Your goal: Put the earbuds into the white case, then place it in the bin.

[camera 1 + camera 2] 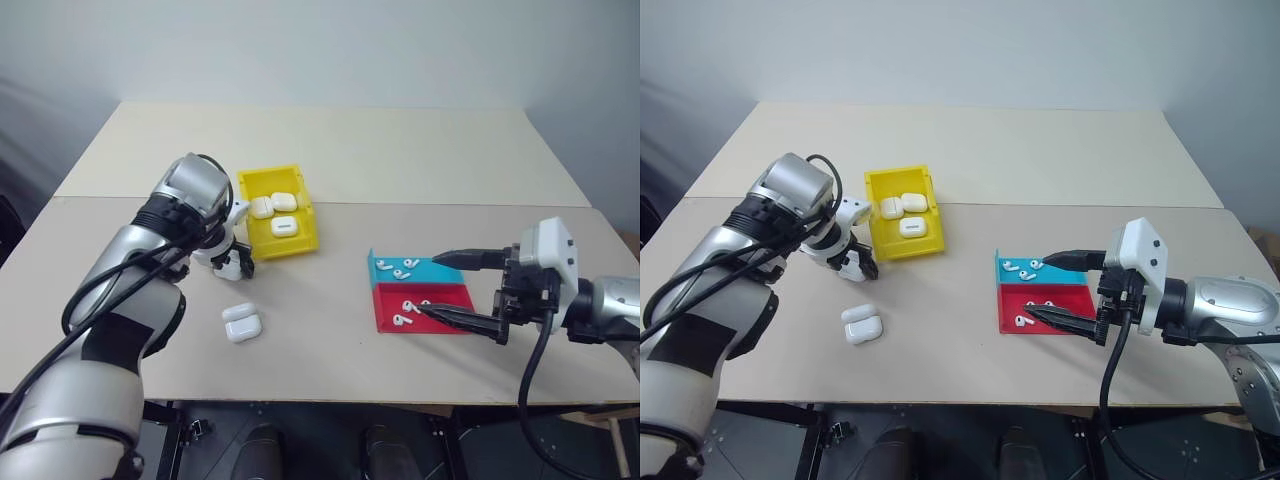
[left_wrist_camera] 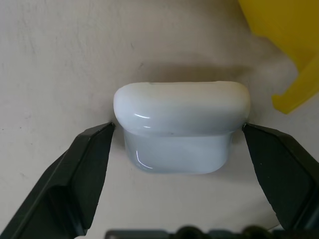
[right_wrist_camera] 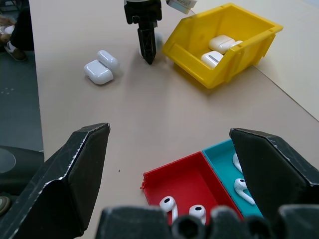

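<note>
The left gripper [image 1: 236, 262] is hiding the white case [image 2: 182, 127] between its fingers in both eye views, the yellow bin [image 2: 284, 40] is running off the left wrist view's upper right corner, and the earbuds [image 1: 399, 270] are showing too small to count surely.

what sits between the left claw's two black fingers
A small glossy white earbud case on the bare beige table, beside the yellow plastic bin; the left wrist view shows the open fingers flanking it.

bin [image 1: 300, 240] left of trays [image 1: 420, 300], cases [image 1: 272, 207] in bin
</note>
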Available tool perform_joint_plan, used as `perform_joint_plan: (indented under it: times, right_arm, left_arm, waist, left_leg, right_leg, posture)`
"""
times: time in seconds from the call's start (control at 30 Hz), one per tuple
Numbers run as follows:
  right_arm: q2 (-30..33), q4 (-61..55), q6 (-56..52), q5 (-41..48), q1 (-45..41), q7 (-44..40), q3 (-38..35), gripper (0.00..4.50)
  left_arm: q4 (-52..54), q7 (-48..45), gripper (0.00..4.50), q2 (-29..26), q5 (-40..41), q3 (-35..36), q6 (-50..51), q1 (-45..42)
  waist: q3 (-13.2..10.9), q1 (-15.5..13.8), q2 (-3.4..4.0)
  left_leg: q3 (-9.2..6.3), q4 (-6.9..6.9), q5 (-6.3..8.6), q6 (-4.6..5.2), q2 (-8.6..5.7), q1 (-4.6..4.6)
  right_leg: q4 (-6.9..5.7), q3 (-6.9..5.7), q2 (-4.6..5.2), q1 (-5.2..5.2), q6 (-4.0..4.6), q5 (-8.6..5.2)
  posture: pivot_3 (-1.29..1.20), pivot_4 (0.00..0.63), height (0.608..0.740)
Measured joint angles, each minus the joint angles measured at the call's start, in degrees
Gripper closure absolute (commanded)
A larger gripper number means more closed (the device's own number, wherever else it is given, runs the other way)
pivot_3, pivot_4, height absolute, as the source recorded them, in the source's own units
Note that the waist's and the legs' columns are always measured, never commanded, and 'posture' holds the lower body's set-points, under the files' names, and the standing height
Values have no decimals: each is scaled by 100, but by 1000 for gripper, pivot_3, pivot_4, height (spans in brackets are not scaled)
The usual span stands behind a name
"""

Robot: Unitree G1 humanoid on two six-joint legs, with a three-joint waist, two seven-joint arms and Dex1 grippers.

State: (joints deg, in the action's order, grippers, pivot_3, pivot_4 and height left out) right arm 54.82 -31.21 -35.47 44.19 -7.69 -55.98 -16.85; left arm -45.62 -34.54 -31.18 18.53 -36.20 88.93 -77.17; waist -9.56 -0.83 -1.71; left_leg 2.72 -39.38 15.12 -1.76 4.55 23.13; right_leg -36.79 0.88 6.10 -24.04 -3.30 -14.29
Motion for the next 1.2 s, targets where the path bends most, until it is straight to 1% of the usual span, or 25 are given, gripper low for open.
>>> perform_joint_plan:
  times: [0.63, 0.73, 0.83, 0.87, 1.03, 1.13, 1.2]
  right_arm:
    - [0, -90, 0, 19, 121, -8, -130, 27]
    - [0, -90, 0, 34, 121, -8, -151, 0]
    - [-1, -93, 0, 60, 124, -8, -151, 0]
    - [-1, -95, 0, 65, 126, -8, -151, 0]
    - [-1, -172, 1, 108, 172, -7, -151, 0]
    - [-1, -198, 2, 108, 181, -7, -153, 0]
    - [-1, -197, 3, 104, 200, -10, -159, 0]
  left_arm:
    - [-38, -101, 0, 133, -356, 240, -20, 48]
    - [-38, -64, 544, 151, -401, 345, -59, 68]
    - [-15, -76, 1486, 153, -418, 358, -153, 77]
    - [-11, -87, 1699, 152, -433, 358, -153, 77]
    - [153, -164, 1700, 84, -464, 357, -150, 148]
    - [594, -270, 1700, -150, -463, 354, -147, 329]
    - [1083, -297, 1700, -361, -450, 408, -162, 516]
  waist:
    - [0, -21, 1]
    - [0, -20, 0]
    - [0, -10, 1]
    - [0, -7, 0]
    - [0, 3, 0]
    - [0, 15, 0]
    - [0, 32, 0]
  left_leg:
    - [-6, -20, 2, 3, 0, 1]
    - [-7, -23, 2, 4, 0, 2]
    - [-7, -24, 4, 7, 0, 5]
    - [-7, -23, 5, 8, 0, 5]
    - [-7, -25, 5, 9, 0, 7]
    - [-8, -25, 5, 9, 0, 9]
    - [-8, -24, 6, 9, 1, 14]
  right_leg:
    - [-10, -2, 1, 6, -1, 0]
    - [-12, -2, 1, 6, -1, 0]
    - [-9, -2, 1, 5, -1, 0]
    - [-8, -2, 1, 4, -1, 0]
    - [-9, -2, 1, 3, -1, 0]
    - [-10, -2, 0, 0, -2, 0]
    - [-12, -2, 1, -5, -2, 0]
  posture:
    - [0, 150, 740]
    - [0, 150, 740]
    - [0, 150, 740]
    - [0, 150, 740]
    - [0, 150, 740]
    - [0, 150, 740]
    - [0, 150, 740]
